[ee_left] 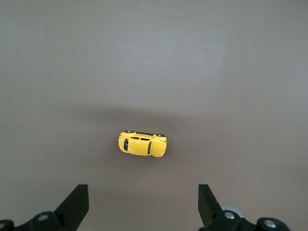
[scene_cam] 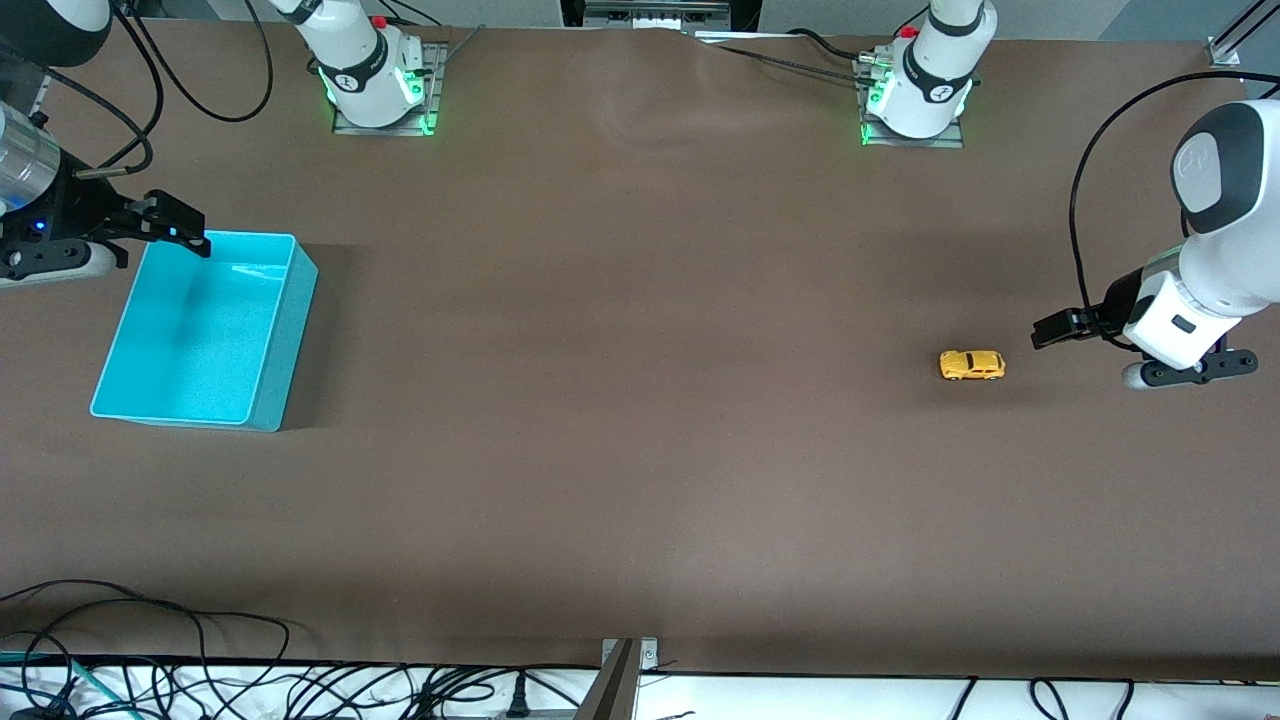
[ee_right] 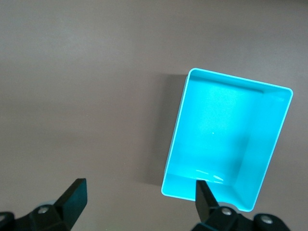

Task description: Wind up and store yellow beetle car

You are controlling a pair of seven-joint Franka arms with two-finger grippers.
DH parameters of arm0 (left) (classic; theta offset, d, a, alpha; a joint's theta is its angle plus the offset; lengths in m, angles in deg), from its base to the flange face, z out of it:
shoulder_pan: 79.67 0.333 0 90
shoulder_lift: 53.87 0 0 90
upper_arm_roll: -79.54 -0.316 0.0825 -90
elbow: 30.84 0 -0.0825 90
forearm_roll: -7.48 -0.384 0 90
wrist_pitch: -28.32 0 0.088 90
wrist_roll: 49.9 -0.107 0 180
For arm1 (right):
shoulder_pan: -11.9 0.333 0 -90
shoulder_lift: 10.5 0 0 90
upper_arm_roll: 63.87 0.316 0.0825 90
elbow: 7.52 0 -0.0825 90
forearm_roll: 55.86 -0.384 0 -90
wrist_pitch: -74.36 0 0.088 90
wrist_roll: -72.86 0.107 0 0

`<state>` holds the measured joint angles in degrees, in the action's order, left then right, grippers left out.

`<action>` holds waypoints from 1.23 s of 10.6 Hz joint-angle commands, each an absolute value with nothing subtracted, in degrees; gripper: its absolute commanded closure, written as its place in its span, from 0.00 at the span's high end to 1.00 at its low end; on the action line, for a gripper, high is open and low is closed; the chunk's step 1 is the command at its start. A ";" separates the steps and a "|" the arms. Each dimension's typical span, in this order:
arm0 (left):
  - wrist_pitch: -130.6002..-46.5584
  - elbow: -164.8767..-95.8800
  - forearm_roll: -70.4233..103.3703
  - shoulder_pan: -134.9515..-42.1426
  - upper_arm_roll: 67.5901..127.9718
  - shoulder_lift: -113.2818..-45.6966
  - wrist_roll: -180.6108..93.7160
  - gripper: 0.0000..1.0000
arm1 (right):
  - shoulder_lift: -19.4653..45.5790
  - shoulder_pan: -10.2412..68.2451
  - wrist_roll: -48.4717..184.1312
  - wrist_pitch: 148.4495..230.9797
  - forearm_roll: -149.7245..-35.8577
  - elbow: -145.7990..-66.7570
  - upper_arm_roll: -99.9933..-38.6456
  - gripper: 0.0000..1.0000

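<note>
the left gripper [scene_cam: 1045, 330] is hovering above the table [scene_cam: 640, 450], fingers spread wide and holding nothing, just at 3 o'clock of the yellow beetle car [scene_cam: 972, 365] in the front view. the car is sitting on its wheels on the table. the right gripper [scene_cam: 185, 228], also wide open and empty, is hanging over the teal bin [scene_cam: 285, 330] rim; its arm is running off the frame edge.

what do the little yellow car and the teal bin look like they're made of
Yellow beetle car: glossy painted shell, likely die-cast metal or hard plastic; bright highlights on the rounded body, but the look cannot settle which. Teal bin: smooth moulded plastic, slightly shiny; thin even walls, uniform colour and a light glare on its floor.
</note>
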<state>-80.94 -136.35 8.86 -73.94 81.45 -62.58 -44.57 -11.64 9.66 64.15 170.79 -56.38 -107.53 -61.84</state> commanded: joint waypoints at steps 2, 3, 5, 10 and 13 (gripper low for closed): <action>-80.31 -135.87 8.18 -73.78 81.13 -62.31 -46.55 1.00 | -11.64 9.80 64.25 169.72 -55.77 -106.92 -61.94 1.00; -80.23 -135.87 8.18 -73.70 81.04 -62.31 -45.86 1.00 | -11.55 9.88 64.16 169.72 -55.68 -106.92 -61.94 1.00; -80.22 -135.96 8.18 -73.26 81.04 -62.31 -45.59 1.00 | -11.55 9.88 64.16 169.72 -55.77 -106.92 -61.94 1.00; -80.22 -135.96 8.27 -72.64 81.04 -62.31 -45.50 1.00 | -11.55 9.88 64.07 168.93 -55.77 -107.01 -61.94 1.00; -79.70 -135.96 8.62 -72.47 81.04 -62.31 -44.72 1.00 | -11.55 9.88 63.98 168.84 -55.77 -107.10 -62.02 1.00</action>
